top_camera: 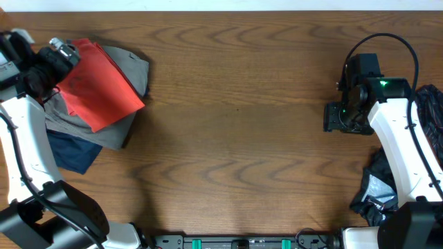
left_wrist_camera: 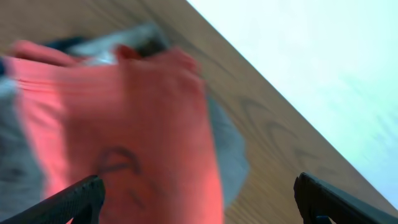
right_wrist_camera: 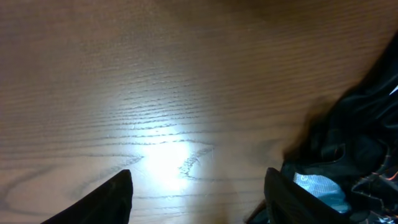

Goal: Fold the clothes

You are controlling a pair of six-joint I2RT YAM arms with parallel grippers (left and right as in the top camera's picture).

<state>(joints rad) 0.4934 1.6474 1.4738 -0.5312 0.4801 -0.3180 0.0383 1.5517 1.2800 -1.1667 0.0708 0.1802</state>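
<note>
Shirt [top_camera: 97, 86] lies folded on grey garments [top_camera: 104, 133]; my left tool [left_wrist_camera: 198, 194] gapes wide above it, my right tool [right_wrist_camera: 198, 190] released over the desk [top_camera: 242, 131].

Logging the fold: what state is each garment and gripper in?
red T-shirt: folded, lying on the grey garment
grey garment: folded, over the navy garment
navy garment: lowest, mostly covered
black garment: crumpled at the table edge
left gripper: jaws open, above the red T-shirt
right gripper: jaws open, above bare table
</note>
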